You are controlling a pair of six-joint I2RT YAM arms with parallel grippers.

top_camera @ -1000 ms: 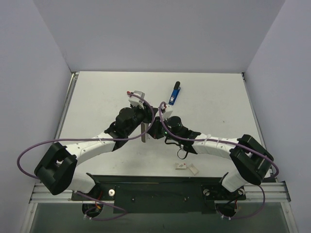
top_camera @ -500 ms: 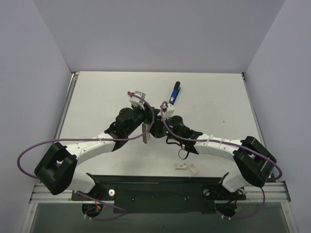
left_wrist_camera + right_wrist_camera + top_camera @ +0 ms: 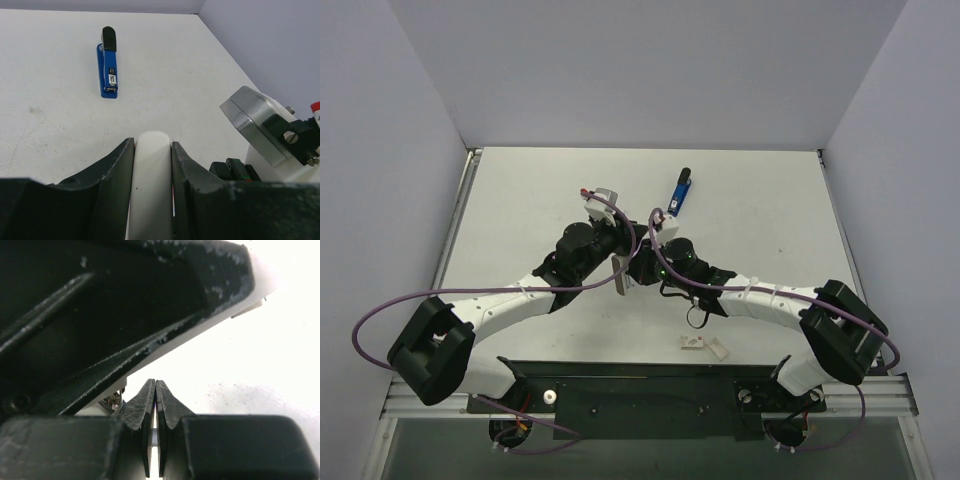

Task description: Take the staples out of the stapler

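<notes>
My left gripper (image 3: 619, 262) is shut on a white stapler (image 3: 619, 276) and holds it above the table's middle. In the left wrist view my left gripper (image 3: 152, 146) clamps the white stapler body (image 3: 152, 185) from both sides. My right gripper (image 3: 638, 268) sits right against that stapler. In the right wrist view my right gripper (image 3: 156, 383) has its jaws pressed together under my left gripper's black finger (image 3: 100, 315); I cannot tell whether anything is pinched. Two small pale boxes lie on the table near the front edge.
A blue stapler with a black tip (image 3: 679, 192) lies at the back of the table and shows in the left wrist view (image 3: 108, 65). The right arm's wrist camera (image 3: 255, 125) is close beside my left gripper. The white table (image 3: 770, 220) has walls on three sides.
My right arm has shifted slightly, keeping its gripper at the white stapler. My left gripper still holds the stapler, which has barely moved.
</notes>
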